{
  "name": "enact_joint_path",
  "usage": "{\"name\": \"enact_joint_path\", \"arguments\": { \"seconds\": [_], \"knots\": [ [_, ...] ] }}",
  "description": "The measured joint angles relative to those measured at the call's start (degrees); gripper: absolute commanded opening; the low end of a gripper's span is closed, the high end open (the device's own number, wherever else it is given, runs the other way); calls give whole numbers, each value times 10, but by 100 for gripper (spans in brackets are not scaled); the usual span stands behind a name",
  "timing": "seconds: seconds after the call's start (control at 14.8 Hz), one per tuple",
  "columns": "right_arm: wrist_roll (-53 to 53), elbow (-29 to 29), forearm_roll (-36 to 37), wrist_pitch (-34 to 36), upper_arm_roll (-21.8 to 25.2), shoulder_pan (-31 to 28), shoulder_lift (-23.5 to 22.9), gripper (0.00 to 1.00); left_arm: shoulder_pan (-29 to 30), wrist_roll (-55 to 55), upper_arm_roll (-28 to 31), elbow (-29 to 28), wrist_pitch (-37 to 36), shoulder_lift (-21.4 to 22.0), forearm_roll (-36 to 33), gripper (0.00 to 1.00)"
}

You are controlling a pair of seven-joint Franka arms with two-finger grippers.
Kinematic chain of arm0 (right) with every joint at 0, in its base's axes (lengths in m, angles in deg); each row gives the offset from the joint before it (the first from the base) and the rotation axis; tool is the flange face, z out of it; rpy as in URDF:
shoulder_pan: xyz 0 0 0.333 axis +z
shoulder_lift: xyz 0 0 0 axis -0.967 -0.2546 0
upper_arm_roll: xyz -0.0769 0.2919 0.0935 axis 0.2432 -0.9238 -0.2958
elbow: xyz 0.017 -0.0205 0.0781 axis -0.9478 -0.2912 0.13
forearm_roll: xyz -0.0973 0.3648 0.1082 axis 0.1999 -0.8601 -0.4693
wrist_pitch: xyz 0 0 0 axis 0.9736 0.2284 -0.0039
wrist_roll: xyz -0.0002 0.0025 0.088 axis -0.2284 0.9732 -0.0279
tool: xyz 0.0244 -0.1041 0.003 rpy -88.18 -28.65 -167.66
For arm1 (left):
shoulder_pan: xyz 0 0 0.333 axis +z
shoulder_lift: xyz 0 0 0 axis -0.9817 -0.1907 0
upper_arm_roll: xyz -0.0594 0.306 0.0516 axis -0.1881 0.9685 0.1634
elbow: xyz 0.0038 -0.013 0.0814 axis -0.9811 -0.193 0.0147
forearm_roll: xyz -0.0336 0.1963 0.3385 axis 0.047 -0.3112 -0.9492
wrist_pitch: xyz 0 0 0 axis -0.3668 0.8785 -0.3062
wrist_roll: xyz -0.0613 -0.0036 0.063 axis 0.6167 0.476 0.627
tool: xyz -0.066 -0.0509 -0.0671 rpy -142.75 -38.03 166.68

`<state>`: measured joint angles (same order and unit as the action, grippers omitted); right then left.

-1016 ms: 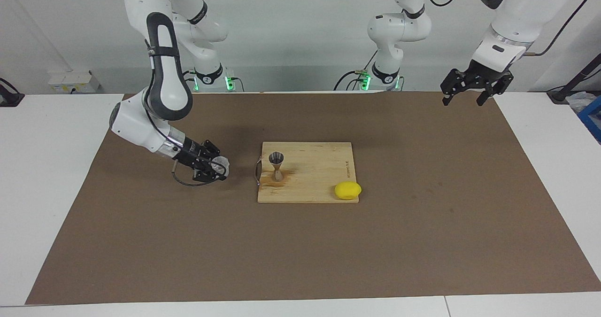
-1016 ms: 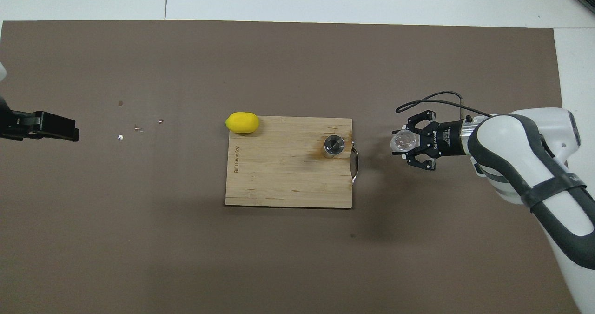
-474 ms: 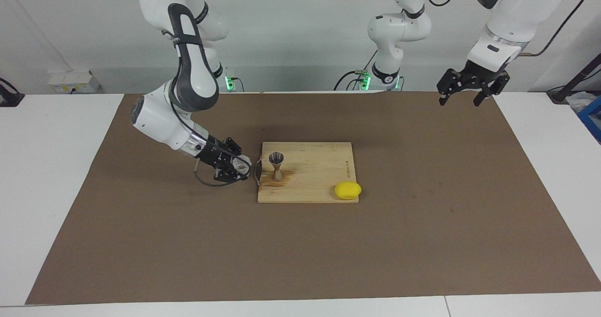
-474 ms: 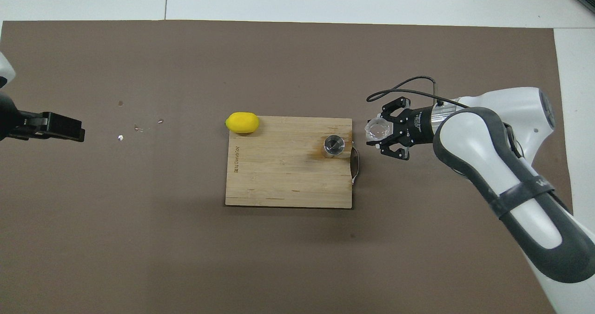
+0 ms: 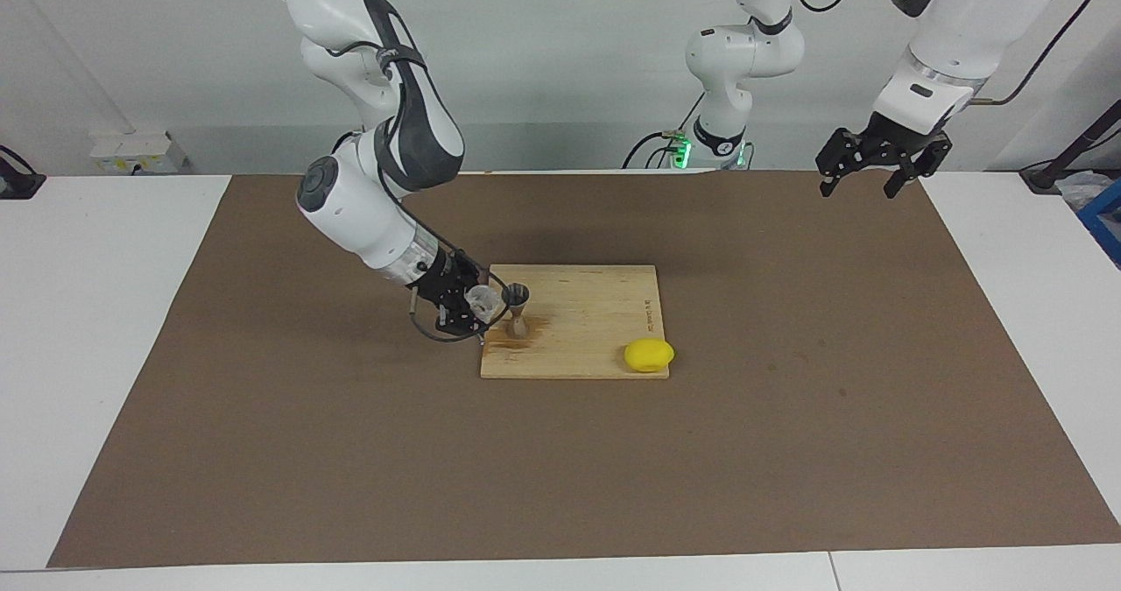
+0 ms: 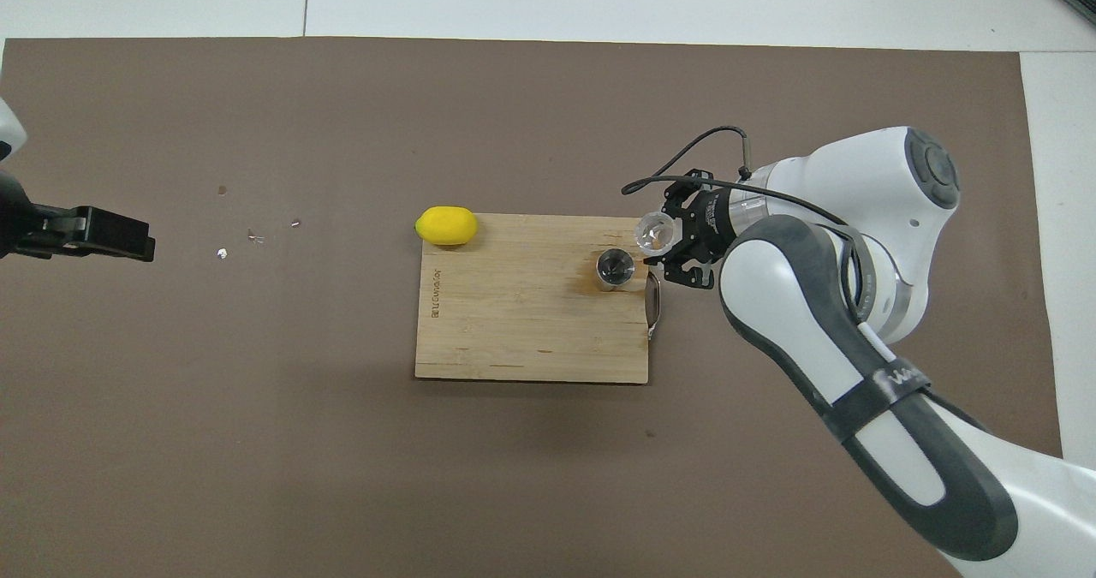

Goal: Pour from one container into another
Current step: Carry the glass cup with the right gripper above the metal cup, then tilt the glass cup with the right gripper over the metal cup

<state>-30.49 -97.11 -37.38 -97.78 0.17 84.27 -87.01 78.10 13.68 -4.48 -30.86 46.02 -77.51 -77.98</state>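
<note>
gripping the tilted glass cup in closed jaws beside the jigger, the right gripper needs further tipping; left gripper waits, jaws open.

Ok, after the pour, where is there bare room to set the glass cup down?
Free: the wooden board between the jigger and the lemon, and the brown mat toward the right arm's end. Crowded: the board's handle end, where the right gripper holds the glass cup beside the jigger.
</note>
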Motion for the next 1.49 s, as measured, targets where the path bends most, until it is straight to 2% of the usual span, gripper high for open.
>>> {"name": "enact_joint_path", "arguments": {
  "seconds": [0.95, 1.29, 1.49],
  "knots": [
    [-20, 20, 131, 32, 0, 32, 2, 0, 0, 0, 0, 0, 0, 0, 0, 100],
    [-49, 26, 209, 40, 0, 60, 2, 0, 0, 0, 0, 0, 0, 0, 0, 100],
    [-52, 43, 258, 68, 0, 68, 3, 0, 0, 0, 0, 0, 0, 0, 0, 100]
  ]
}}
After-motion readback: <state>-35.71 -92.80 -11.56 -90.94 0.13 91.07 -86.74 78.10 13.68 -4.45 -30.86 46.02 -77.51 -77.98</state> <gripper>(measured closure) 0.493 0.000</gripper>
